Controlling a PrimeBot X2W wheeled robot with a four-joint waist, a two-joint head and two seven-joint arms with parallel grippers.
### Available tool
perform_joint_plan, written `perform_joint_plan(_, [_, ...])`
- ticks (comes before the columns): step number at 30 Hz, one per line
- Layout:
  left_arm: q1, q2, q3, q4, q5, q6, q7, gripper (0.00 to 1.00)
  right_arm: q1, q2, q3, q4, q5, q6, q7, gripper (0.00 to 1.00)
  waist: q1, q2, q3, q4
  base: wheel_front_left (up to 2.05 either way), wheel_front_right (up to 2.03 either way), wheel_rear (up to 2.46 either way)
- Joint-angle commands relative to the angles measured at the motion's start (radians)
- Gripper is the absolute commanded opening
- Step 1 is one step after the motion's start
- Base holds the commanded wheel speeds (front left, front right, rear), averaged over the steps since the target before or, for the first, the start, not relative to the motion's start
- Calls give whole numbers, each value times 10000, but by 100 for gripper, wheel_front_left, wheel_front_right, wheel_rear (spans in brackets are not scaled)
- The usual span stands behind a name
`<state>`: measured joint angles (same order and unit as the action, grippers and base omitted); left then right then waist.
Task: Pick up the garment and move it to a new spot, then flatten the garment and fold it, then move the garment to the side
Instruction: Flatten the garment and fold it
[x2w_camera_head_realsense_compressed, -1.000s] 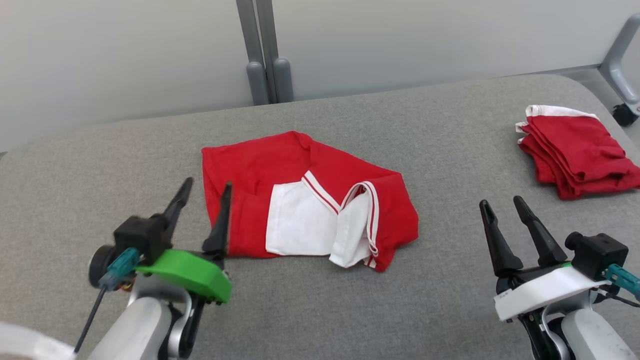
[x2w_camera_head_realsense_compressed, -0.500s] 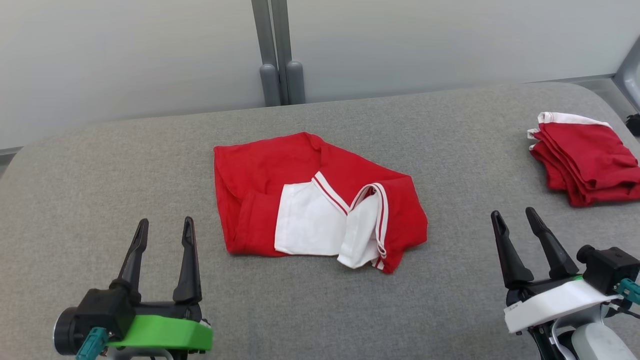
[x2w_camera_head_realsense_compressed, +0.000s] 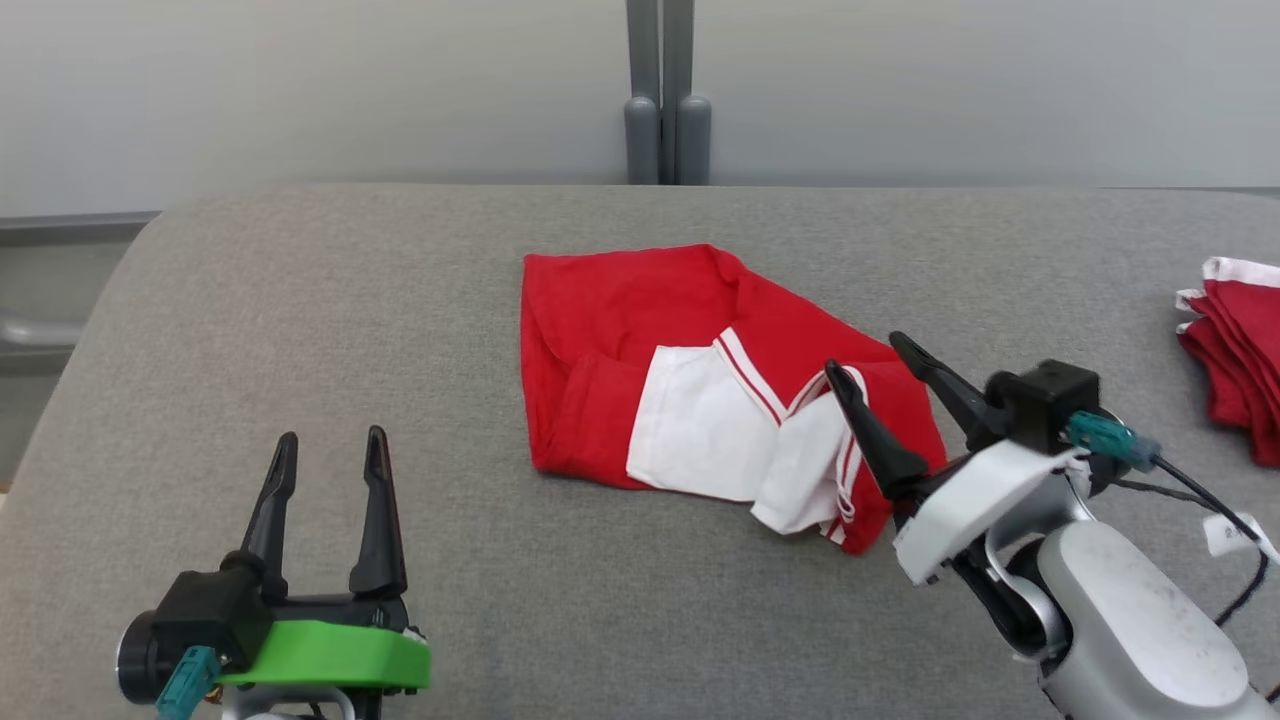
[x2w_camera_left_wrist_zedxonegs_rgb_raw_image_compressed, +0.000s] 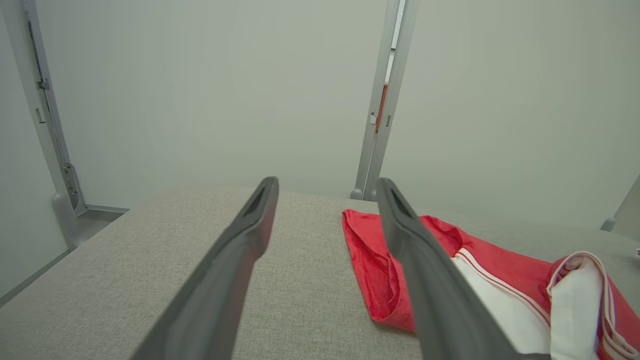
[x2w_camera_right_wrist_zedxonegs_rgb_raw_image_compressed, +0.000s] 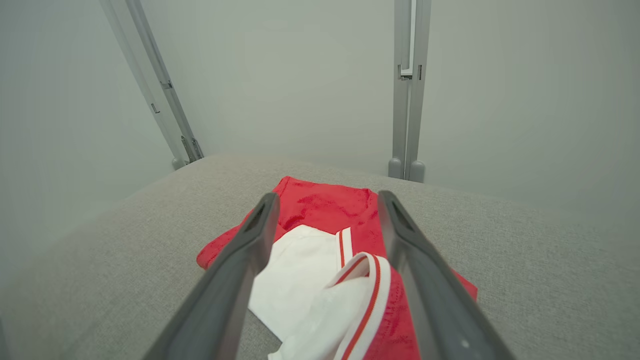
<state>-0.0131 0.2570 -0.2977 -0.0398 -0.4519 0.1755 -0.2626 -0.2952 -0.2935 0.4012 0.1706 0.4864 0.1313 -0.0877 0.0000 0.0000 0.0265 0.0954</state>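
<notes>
Red cloth on grey upholstery: the garment (x2w_camera_head_realsense_compressed: 640, 320), a red shirt with white sleeves edged in red stripes, lies folded into a rough bundle on a grey fabric-covered table (x2w_camera_head_realsense_compressed: 300, 300). One white sleeve (x2w_camera_head_realsense_compressed: 690, 420) is laid flat across the front of the bundle. The second sleeve (x2w_camera_head_realsense_compressed: 800, 470) is crumpled just beside it, its striped cuff curling upward

The right gripper (x2w_camera_head_realsense_compressed: 865, 355) points at the garment from the bundle's right end, tilted toward the robot's left, its two dark fingers spread wide apart. In the head view its fingertips overlap the red cloth next to the crumpled sleeve. In the right wrist view the striped cuff sits in the gap between the fingers, with the rest of the garment stretching ahead of the tips. Whether the tips touch the cloth cannot be told

The left gripper (x2w_camera_head_realsense_compressed: 331, 440) hovers over bare table, fingers also spread wide and pointing away from the robot. The garment lies ahead of it and off to its right, well apart from its tips

A second folded red piece with white trim (x2w_camera_head_realsense_compressed: 1235, 350) rests far to the right of the right gripper, at the table's edge. Beyond both grippers, past the table, stand pale wall panels joined by grey posts (x2w_camera_head_realsense_compressed: 660, 100)
</notes>
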Motion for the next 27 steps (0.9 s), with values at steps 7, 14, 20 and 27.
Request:
perform_joint_plan(7, [-515,-456,-36,349,147,-396,-25,100,-2076,-136,2028,1828,-69,-12,1838,100,0,0,664,1456,0,0,0])
perform_joint_plan(14, [-694,-874,49,729,259,-674,-18,100,-3066,-256,3847,3633,710,-12,3182,100,0,0,808,2292,0,0,0])
perform_joint_plan(20, [-638,-1043,259,941,367,-868,-18,100,-3334,-382,4658,4460,1083,-12,3470,100,0,0,815,2562,0,0,0])
perform_joint_plan(27, [-664,-1153,525,1033,516,-1063,-18,100,-3577,-505,4906,5121,964,-12,2881,0,0,0,817,2308,0,0,0])
